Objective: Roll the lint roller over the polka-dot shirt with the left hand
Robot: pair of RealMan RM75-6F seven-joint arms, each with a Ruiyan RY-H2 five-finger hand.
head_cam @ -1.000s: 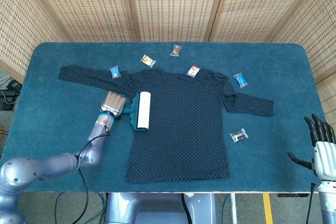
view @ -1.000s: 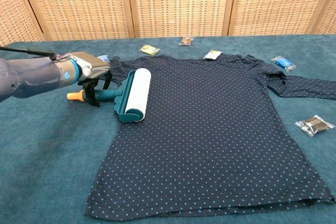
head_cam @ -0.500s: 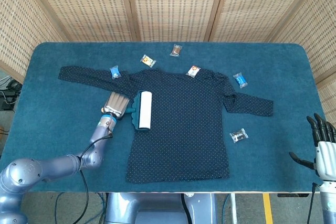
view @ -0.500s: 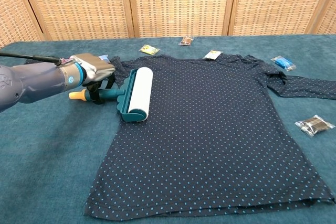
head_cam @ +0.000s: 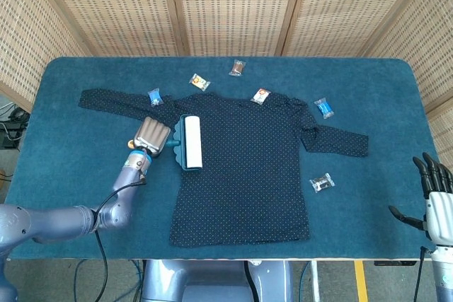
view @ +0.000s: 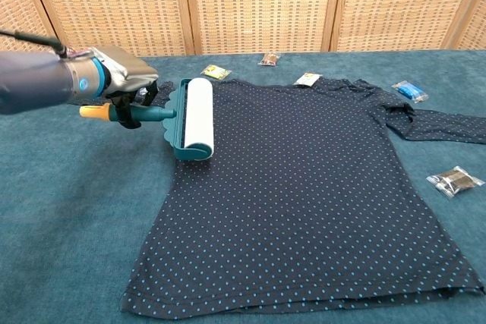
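The polka-dot shirt (head_cam: 244, 164) is spread flat on the blue table cover (head_cam: 64, 153), its neck toward the wicker screens and its hem toward the near edge. One sleeve is stretched out toward the left of the table and the other toward the right.

The lint roller (view: 196, 117) is held by the left hand (view: 121, 81), whose fingers are wrapped around the teal handle; an orange tip of the handle is seen sticking out behind the hand in the chest view. The white roll is held just above the shirt's left shoulder area, just inside the side seam, with its long axis running from the neck side toward the hem side. In the head view the left hand (head_cam: 150, 136) is seen just beside the roller (head_cam: 191, 142), over the table cover at the shirt's edge.

The right hand (head_cam: 435, 199) is seen only in the head view, at the lower right corner, beyond the near right edge of the table. Nothing is held in it, and its fingers are extended and spread apart.

Several small wrapped snacks are scattered around the shirt: a blue one (head_cam: 154, 96) near the left sleeve, one (head_cam: 199, 81) above the collar, a brown one (head_cam: 237, 68) farther back, one (head_cam: 260, 95) lying at the neck, a blue one (head_cam: 323, 107) above the right sleeve, and a dark one (head_cam: 321, 182) beside the shirt's right side.
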